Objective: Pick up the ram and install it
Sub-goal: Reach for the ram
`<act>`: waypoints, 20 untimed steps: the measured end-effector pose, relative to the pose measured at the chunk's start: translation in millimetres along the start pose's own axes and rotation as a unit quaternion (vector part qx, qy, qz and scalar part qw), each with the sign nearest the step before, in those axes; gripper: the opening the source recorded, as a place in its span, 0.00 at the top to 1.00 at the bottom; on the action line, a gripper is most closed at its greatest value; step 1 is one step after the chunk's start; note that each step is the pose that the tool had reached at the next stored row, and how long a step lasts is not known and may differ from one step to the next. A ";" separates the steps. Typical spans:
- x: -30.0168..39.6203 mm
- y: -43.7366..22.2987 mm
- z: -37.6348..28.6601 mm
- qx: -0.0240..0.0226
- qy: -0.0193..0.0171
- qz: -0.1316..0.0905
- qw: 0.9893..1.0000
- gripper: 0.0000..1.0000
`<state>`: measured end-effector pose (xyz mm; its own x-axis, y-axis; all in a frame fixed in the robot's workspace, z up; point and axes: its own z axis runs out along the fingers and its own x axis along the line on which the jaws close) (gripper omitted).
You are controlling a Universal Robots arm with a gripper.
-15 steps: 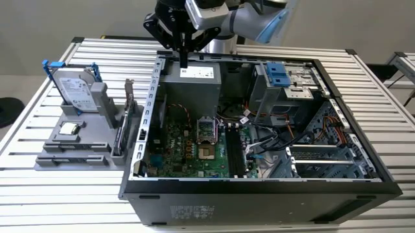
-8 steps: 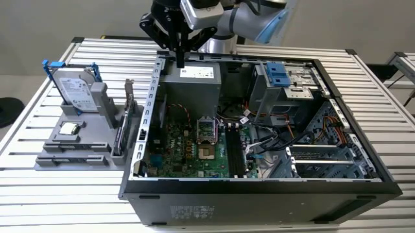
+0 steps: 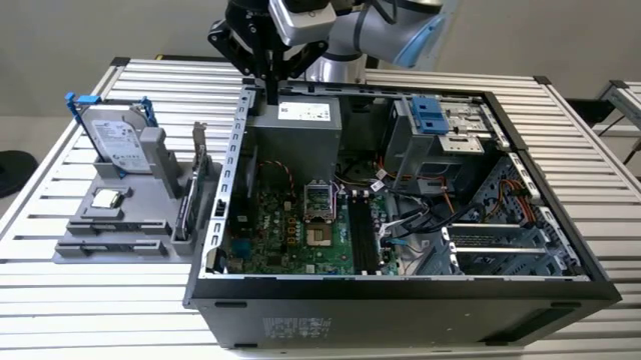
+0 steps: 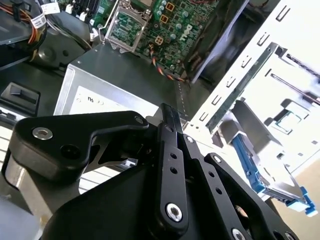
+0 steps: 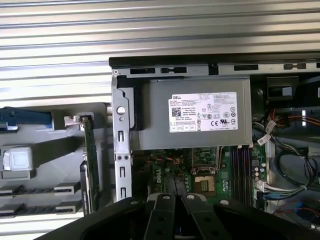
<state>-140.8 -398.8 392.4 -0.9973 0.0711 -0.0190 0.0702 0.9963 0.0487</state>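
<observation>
**Overhead, the end effector hung at the case rim while the ram stood in its holder**

We saw the end effector [image 3: 270,96] poised over the rim of the open computer case [image 3: 401,292] that lay farthest from the exterior camera. It hung directly above the grey power supply [image 3: 296,124]. In both wrist views its fingertips met in a closed pinch, and we made out nothing between them. It touched no part.

The ram [image 3: 192,196] stood on its long edge in a slot of the grey holder [image 3: 110,241]. The holder sat on the slatted tabletop [image 3: 100,300], at the exterior view's left of the case. The ram occupied the side of the holder nearest the exterior camera, apart from the end effector. In the first wrist view an expansion card appeared as a thin green edge.

The same holder carried the hard drive [image 3: 115,139], upright in its blue brackets, and the processor chip [image 3: 107,199], which lay flat beside it.

Inside the case we noted the green motherboard [image 3: 290,232]. Its long dark memory slots [image 3: 365,236] ran just beside the processor socket [image 3: 318,201], toward the exterior view's right.
</observation>
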 end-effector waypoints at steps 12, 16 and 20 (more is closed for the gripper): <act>9.7 -0.7 -0.1 0.000 0.000 0.000 1.000 1.00; 12.4 -0.9 -0.1 0.000 0.000 0.000 1.000 1.00; 15.4 -1.1 -0.1 0.000 0.000 0.000 1.000 1.00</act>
<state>-156.2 -398.8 392.2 -0.9973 0.0712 -0.0190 0.0702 0.9963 0.0488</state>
